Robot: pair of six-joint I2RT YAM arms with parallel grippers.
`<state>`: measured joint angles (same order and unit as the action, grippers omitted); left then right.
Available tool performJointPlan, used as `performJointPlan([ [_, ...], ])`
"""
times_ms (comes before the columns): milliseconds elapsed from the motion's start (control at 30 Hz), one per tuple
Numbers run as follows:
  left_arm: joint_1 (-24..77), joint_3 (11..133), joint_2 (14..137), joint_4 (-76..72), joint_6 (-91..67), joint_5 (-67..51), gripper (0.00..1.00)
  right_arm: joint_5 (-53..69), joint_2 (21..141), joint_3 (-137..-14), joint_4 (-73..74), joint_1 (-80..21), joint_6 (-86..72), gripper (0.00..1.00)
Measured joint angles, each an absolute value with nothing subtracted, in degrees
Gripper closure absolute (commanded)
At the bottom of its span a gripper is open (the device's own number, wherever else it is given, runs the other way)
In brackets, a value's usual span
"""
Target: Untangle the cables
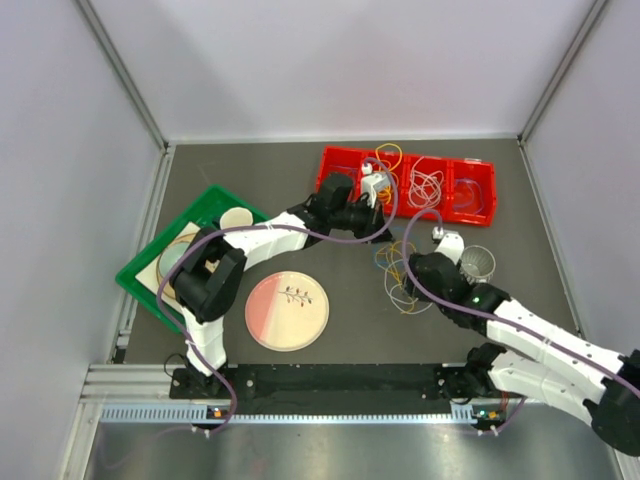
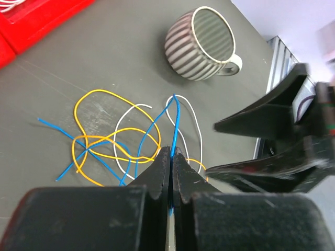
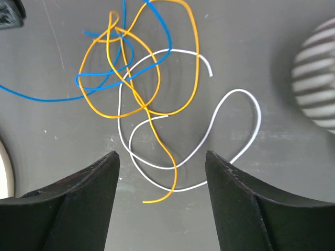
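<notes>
Left gripper (image 2: 170,152): clamped shut on the blue cable (image 2: 176,117), which runs up from the tangle. Right gripper (image 3: 162,155): I hold it wide, gripping nothing, over the yellow cable (image 3: 197,57) and white cable (image 3: 178,50), which lie crossed on the table (image 2: 104,52) near the striped cup (image 2: 199,44).

Cables (image 1: 402,283) on table (image 1: 260,185) between plate (image 1: 287,310) and cup (image 1: 478,264); bin (image 1: 335,163) behind; tray (image 1: 153,247) far left.

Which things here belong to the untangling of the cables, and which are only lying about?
Job: blue cable, pinched by left gripper; yellow cable; white cable; open right gripper above them; red tray with cables, probably.
Lying about: cup; plate; green tray.
</notes>
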<state>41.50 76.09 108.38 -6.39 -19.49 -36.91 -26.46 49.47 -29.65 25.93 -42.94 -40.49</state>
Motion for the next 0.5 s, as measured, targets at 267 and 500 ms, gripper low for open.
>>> performJointPlan([
  [267,41.5,76.1,108.4,-6.3,-19.9,-37.5,1.0,-23.7,59.9,-29.6,18.2,-42.9,-39.5,0.43],
  [500,41.4,76.1,108.4,-5.7,-20.2,-37.7,1.0,-22.9,68.3,-31.3,12.3,-42.9,-36.1,0.48],
])
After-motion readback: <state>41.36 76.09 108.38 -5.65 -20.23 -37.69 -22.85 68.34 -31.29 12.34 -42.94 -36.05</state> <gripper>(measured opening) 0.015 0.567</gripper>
